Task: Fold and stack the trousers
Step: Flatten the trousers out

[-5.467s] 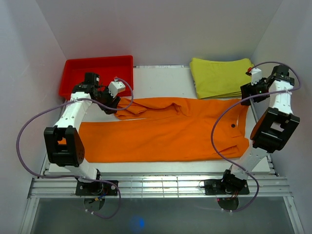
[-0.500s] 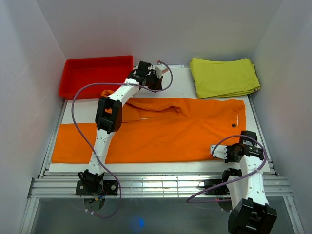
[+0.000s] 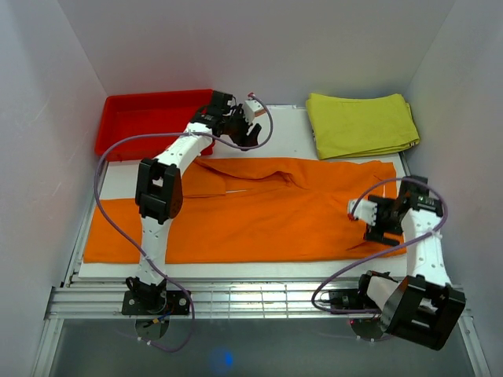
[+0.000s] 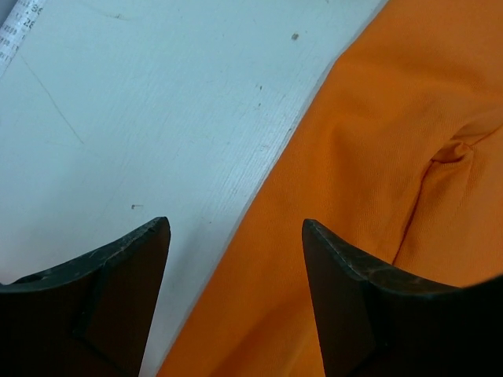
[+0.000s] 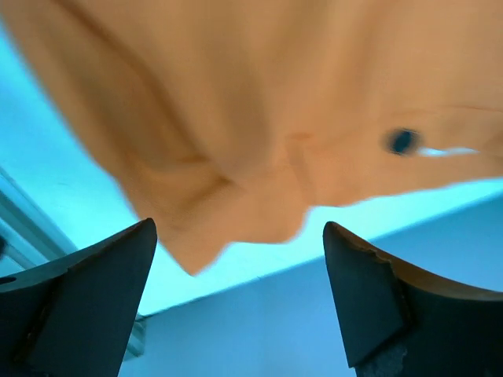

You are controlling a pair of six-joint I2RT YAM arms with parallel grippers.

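Note:
The orange trousers (image 3: 259,212) lie flat across the white table, waist at the right, legs running left, with a fold along the far edge. My left gripper (image 3: 248,137) is open and empty over the far edge of the trousers; in the left wrist view its fingers (image 4: 118,298) straddle the cloth edge (image 4: 369,157) and bare table. My right gripper (image 3: 377,228) is open and empty above the waist end. The right wrist view shows the waist corner (image 5: 236,118) with a dark button (image 5: 401,141) ahead of the open jaws.
A red plastic tray (image 3: 118,137) stands at the back left, next to my left arm. A folded yellow-green cloth (image 3: 361,124) lies at the back right. White walls close in on three sides. A metal rail (image 3: 251,298) runs along the near edge.

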